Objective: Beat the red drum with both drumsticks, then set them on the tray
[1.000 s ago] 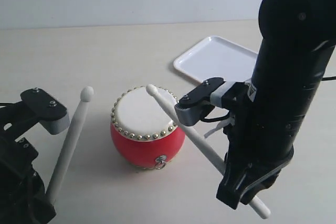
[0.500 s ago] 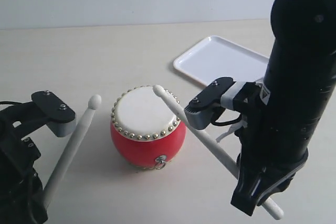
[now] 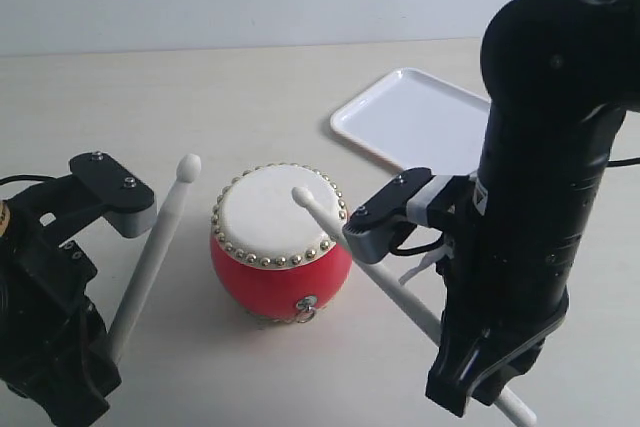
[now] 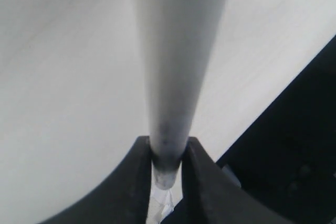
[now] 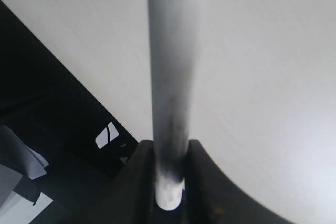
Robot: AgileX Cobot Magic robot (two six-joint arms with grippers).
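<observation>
The red drum [image 3: 280,262] stands mid-table, cream skin up. My left gripper [image 3: 108,349] is shut on the butt of one drumstick [image 3: 152,255]; its rounded tip points up, left of the drum and clear of it. My right gripper [image 3: 482,387] is shut on the other drumstick [image 3: 352,244], whose tip lies over the right part of the skin; I cannot tell whether it touches. In the left wrist view the jaws [image 4: 168,153] pinch the stick [image 4: 176,66]. The right wrist view shows the same grip [image 5: 169,156] on its stick [image 5: 170,66]. The white tray [image 3: 420,122] lies behind the drum, to the right.
The right arm's black body [image 3: 545,197] towers over the table's right side and hides the tray's near corner. A grey-black camera mount [image 3: 112,193] sticks out above the left arm. Bare beige table surrounds the drum.
The left arm has shifted right, bringing its stick's tip closer to the drum and higher. The right stick's tip has dropped from above the drum's far rim down over the skin.
</observation>
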